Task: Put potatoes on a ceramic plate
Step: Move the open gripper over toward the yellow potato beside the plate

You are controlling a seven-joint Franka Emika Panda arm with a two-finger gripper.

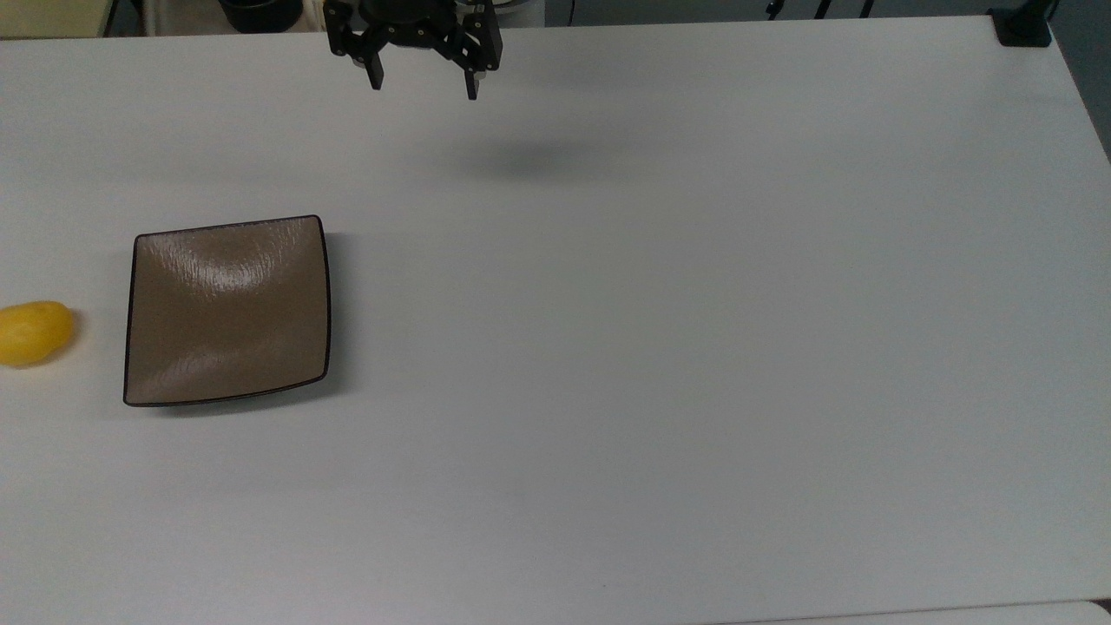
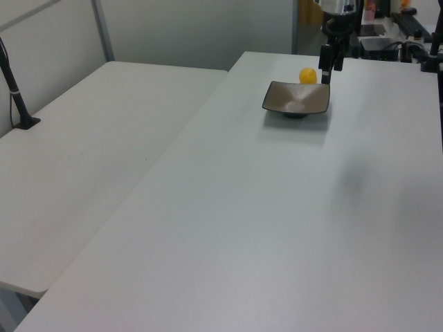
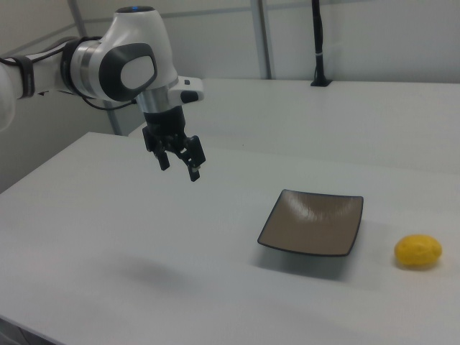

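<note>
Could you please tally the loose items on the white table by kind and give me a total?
Potato, yellow: 1
Ceramic plate, brown and square: 1
Total: 2

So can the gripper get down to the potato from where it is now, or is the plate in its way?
Probably yes. The gripper hangs open above bare table, and the potato lies alone beyond the plate, untouched; passing over the low plate looks easy.
</note>
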